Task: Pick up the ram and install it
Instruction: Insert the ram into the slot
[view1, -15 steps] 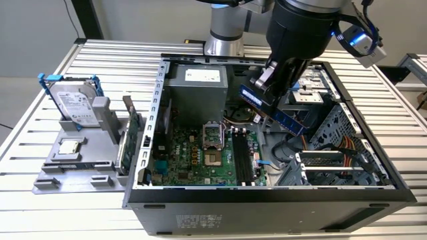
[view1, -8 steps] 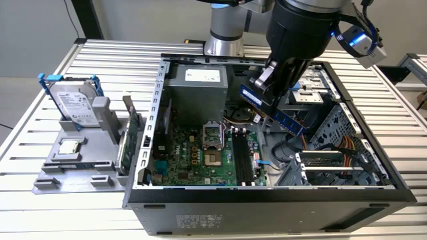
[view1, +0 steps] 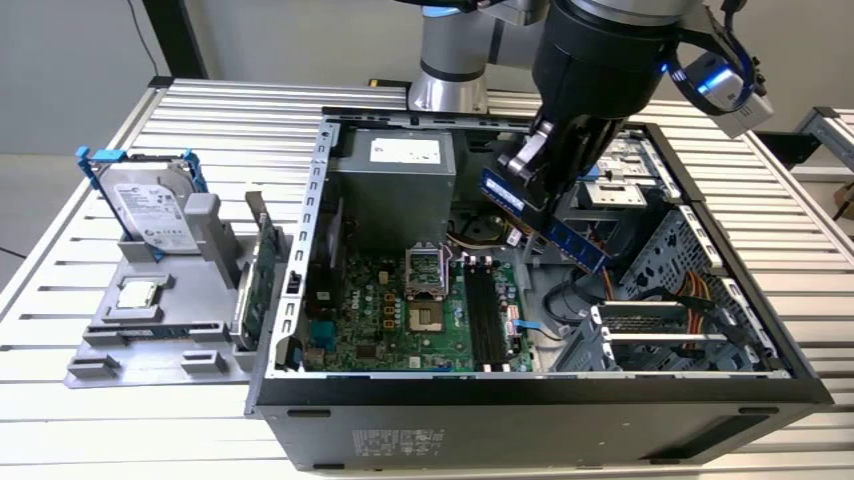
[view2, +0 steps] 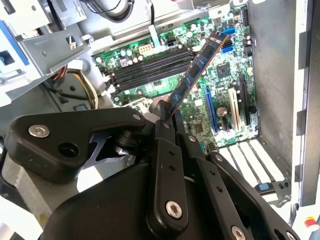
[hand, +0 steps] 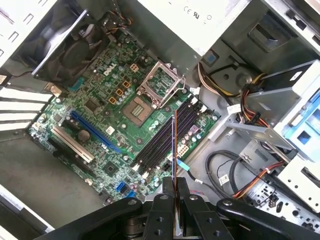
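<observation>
The ram (view1: 577, 247) is a narrow blue stick with dark chips. My gripper (view1: 531, 187) is shut on it near the middle and holds it tilted in the air above the open computer case. In the second wrist view the ram (view2: 197, 67) juts out from the gripper (view2: 164, 119) over the green motherboard (view2: 220, 75). The first wrist view has the ram (hand: 174, 145) edge-on, rising from the gripper (hand: 175, 189) at an angle to the black memory slots (hand: 162, 140). Those slots (view1: 483, 312) lie empty below, and the ram hangs apart from them.
A grey holder (view1: 160, 335) outside the case at the exterior view's left carries a silver hard drive (view1: 144, 205) and a green card (view1: 263, 262). Inside the case stand a power supply (view1: 398, 185), drive cages (view1: 667, 255), cable bundles (hand: 250, 107) and the open processor socket (hand: 137, 107).
</observation>
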